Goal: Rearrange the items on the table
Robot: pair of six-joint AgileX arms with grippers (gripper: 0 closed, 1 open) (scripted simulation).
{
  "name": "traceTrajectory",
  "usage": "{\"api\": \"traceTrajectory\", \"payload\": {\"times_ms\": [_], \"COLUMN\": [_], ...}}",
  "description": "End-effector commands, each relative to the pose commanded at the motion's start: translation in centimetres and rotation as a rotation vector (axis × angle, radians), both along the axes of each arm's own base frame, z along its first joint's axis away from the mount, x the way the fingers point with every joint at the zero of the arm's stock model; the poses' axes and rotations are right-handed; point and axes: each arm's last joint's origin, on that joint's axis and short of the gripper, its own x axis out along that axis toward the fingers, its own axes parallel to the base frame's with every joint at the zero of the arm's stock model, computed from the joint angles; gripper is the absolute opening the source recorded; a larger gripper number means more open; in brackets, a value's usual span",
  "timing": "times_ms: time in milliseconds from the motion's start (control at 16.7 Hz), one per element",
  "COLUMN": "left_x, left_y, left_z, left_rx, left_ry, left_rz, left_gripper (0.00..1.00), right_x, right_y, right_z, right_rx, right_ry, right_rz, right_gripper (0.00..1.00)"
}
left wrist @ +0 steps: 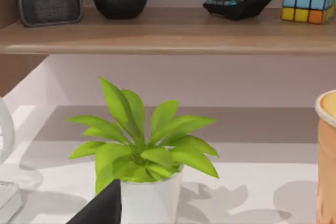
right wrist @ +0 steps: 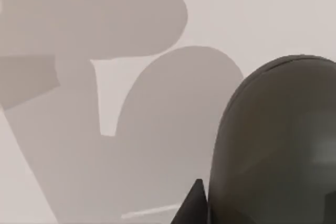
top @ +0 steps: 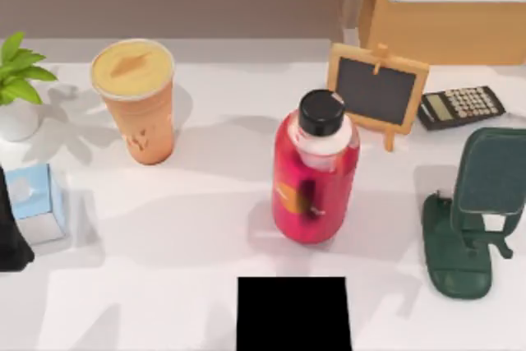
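While nothing looks gripped yet, I judge this an approach step: the left tool [top: 10,232] sits just beside the small light-blue box [top: 34,200] on the white counter [top: 164,285], with the tall orange cup with yellowish lid [top: 136,104] farther beyond. The right tool [right wrist: 193,205] hangs close against the dark green phone stand, which is cut off. Whether either tool is spread or pressed together, I cannot tell. Next move: centre on an item, then close.

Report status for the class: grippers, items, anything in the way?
Left gripper at the table's left edge, beside the blue box. Orange cup upright, back left. Red bottle mid-table, possibly in the way.
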Motion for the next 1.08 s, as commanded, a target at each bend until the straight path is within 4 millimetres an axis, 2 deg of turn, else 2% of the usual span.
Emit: {"api": "traceTrajectory", "payload": {"times_ms": [420, 840, 960, 1080], "left_x": [0.0, 0.0, 0.0, 0.0], "left_y": [0.0, 0.0, 0.0, 0.0], "left_z": [0.0, 0.0, 0.0, 0.0], "left_rx": [0.0, 0.0, 0.0, 0.0], "left_ry": [0.0, 0.0, 0.0, 0.0], "left_rz": [0.0, 0.0, 0.0, 0.0], "left_gripper": [1.0, 1.0, 1.0, 1.0], "right_x": [-0.4, -0.5, -0.9, -1.8], "right_y": [0.2, 0.3, 1.0, 2.3], "right_z": [5.8, 6.0, 7.1, 9.0], "right_rx": [-0.002, 0.0, 0.005, 0.012], "right_ry": [-0.008, -0.009, -0.024, -0.056], "right_rz": [0.004, 0.007, 0.03, 0.08], "right_gripper": [0.0, 0.0, 0.0, 0.0]}}
